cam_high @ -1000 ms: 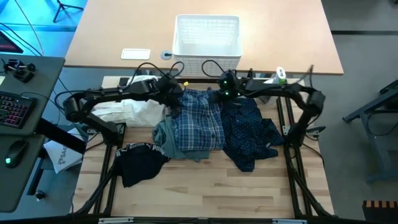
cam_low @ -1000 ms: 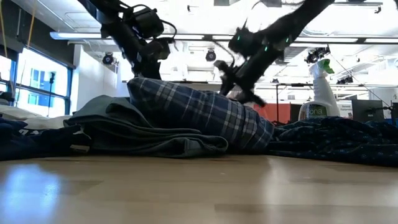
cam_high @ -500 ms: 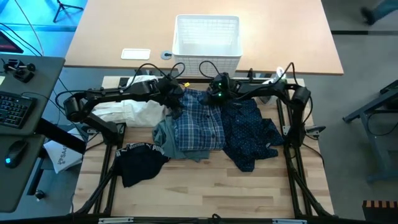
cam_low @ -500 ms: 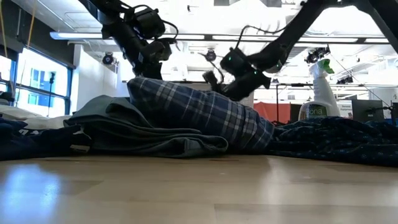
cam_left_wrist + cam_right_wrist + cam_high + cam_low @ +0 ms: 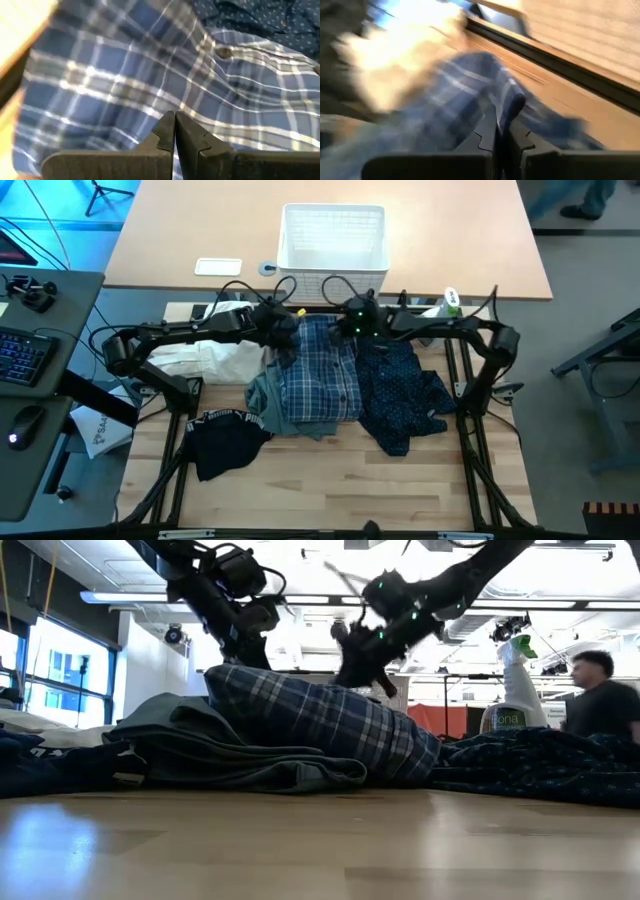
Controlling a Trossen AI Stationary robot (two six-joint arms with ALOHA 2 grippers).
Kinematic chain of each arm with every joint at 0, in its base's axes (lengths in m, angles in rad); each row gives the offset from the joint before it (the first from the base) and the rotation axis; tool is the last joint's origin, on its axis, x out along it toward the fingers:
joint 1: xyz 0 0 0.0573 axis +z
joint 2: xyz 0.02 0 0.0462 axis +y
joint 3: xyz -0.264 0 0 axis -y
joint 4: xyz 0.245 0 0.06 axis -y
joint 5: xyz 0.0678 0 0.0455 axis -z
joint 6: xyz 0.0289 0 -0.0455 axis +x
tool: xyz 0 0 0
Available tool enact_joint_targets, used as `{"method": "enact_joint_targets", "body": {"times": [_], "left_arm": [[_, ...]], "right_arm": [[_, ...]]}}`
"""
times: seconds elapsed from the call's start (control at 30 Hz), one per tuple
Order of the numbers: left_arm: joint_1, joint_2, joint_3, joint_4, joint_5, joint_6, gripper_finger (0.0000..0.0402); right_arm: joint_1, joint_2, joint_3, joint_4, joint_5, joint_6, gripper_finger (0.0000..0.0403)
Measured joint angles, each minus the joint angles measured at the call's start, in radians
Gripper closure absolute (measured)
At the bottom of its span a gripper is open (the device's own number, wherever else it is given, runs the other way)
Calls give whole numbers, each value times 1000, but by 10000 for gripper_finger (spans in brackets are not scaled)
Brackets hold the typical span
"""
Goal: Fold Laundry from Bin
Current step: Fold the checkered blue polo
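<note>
While you look down on the counter (image 5: 330,480), your left pincer (image 5: 283,338) sits at about eleven o'clock of the clothes heap, over the far-left corner of the plaid shirt (image 5: 322,375). Its wrist camera shows the two fingers pressed together with no gap, the tips just above or against the plaid cloth; you cannot tell whether a fold is caught between them.

Left of that pincer lies the white cloth (image 5: 215,360), at about nine o'clock of the heap, partly under the left arm. Below it, near seven o'clock, the black piece (image 5: 225,442) with white lettering spreads toward the counter's edge. The grey-green top (image 5: 268,402) lies between the black piece and the plaid shirt, tucked under the shirt's left side.

The plaid shirt runs through the middle of the heap, from twelve o'clock down to six. In the low view it humps up as the tallest part of the pile (image 5: 320,725), resting on the grey-green top (image 5: 200,745).

Your right pincer (image 5: 352,326) is at twelve o'clock, at the shirt's top edge. Its fingers are closed, and its wrist camera shows a ridge of plaid cloth (image 5: 485,95) pinched and rising between them.

To the right, the navy dotted shirt covers the three o'clock side, touching the plaid shirt.

The white basket (image 5: 334,240) stands apart on the far counter, beyond twelve o'clock.

A spray bottle (image 5: 512,690) stands behind the dotted shirt, and a person (image 5: 597,695) shows at the far right.
</note>
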Motion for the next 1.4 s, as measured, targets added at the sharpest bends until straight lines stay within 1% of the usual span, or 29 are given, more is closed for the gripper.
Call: {"method": "enact_joint_targets", "body": {"times": [0.1, 0.23, 0.3, 0.37, 0.5, 0.57, 0.67, 0.73, 0.87, 0.93, 1.0, 1.17, 1.23, 1.3, 1.4], "left_arm": [[0, 7, 0, 26, -30, 17, 401], [0, 35, 0, 41, -31, 16, 401], [-1, 52, 0, 44, -26, 14, 401], [-6, 74, 0, 42, -12, 7, 401], [-16, 110, -1, 6, -21, -10, 401], [-17, 127, -1, -26, -31, -27, 401], [-16, 155, -1, -58, -32, -44, 401], [-16, 164, -1, -87, -32, -46, 401], [-16, 163, -1, -105, -33, -49, 401], [-15, 153, -1, -107, -33, -57, 401], [-8, 135, -1, -108, -33, -77, 401], [16, 95, -1, -149, -28, -154, 401], [23, 92, -1, -125, 10, -157, 401], [22, 94, -1, -50, 72, -145, 401], [19, 126, 2, 38, 136, -134, 401]], "right_arm": [[-8, 48, -1, -28, 66, -2, 387], [-22, 93, 0, 11, 93, -15, 376], [-31, 109, -1, 11, 109, -29, 359], [-43, 109, -1, 15, 119, -35, 334], [-75, 63, -1, 11, 123, -17, 279], [-87, 23, -1, 12, 111, -6, 258], [-94, -34, 0, -6, 106, 6, 241], [-93, -64, 0, -23, 83, 10, 239], [-86, -79, 0, -69, -82, 4, 253], [-71, -52, 0, -105, -120, -6, 270], [-56, -10, -1, -138, -122, -12, 291], [-27, 141, -2, -112, -122, 27, 347], [-20, 190, -2, -84, -120, 49, 368], [-14, 223, -2, -43, -118, 53, 386], [-14, 242, -2, -14, -113, 52, 400]]}}
